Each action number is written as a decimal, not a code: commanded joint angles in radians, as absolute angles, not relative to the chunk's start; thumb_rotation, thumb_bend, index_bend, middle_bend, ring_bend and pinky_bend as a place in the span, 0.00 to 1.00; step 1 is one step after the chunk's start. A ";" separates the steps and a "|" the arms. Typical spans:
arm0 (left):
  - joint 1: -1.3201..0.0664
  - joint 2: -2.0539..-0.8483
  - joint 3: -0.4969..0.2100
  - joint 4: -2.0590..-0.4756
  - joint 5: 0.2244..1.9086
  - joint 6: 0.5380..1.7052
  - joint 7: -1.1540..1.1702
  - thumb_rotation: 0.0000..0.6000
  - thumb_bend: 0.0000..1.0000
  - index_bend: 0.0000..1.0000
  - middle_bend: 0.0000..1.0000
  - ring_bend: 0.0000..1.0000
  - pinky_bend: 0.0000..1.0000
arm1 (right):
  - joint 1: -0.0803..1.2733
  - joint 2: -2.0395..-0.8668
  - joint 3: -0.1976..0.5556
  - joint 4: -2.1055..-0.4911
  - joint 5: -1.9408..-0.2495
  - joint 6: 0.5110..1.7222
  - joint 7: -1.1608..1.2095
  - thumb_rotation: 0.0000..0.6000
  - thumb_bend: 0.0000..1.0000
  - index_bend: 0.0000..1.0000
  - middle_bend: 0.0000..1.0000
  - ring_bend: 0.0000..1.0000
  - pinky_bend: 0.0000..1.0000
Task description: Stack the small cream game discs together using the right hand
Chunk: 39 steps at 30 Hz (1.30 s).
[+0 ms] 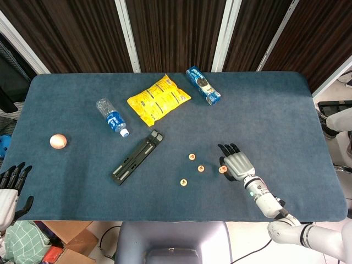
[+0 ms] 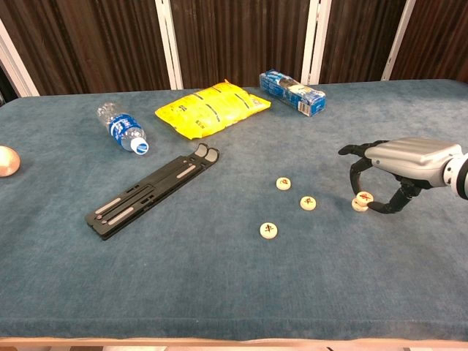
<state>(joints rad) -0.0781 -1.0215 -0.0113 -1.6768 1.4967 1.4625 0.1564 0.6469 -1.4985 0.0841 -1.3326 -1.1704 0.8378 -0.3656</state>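
The right hand (image 2: 398, 170) is arched palm-down over the blue cloth-covered table (image 2: 219, 278), its dark fingers (image 2: 356, 175) curled round a small round cream game disc with a red mark (image 2: 364, 197); that disc appears pinched between thumb and finger and sits partly atop a second cream disc (image 2: 357, 205) lying on the cloth, overlapping it but offset to one side; in the head view the pair shows as one spot (image 1: 223, 169) at the fingertips of the same hand (image 1: 237, 164), so alignment cannot be confirmed from above.

Three further cream discs lie flat and apart to the left: one farthest back (image 2: 284, 183), one in the middle (image 2: 308, 202), one nearest the front edge (image 2: 268, 230).

Assessment of the step in hand: the upper disc is being seated on the lower; it should be slid until the rims coincide, lowered flat, and only then let go by parting the fingers outward rather than lifting, lest the disc tip or drag its base along the soft cloth; a light grip is advised, as small smooth discs are likely to skate.

The left hand (image 1: 10, 187) hovers over the table's near left corner, fingers spread, holding nothing; it has no part in this step.

The black folding stand (image 2: 152, 191) lies well clear.
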 commanded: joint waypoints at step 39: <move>-0.074 -1.012 -0.004 -1.682 1.511 1.470 0.153 1.00 0.43 0.01 0.00 0.00 0.13 | 0.773 -1.672 0.126 -1.491 -1.179 0.859 -0.602 1.00 0.33 0.49 0.00 0.00 0.00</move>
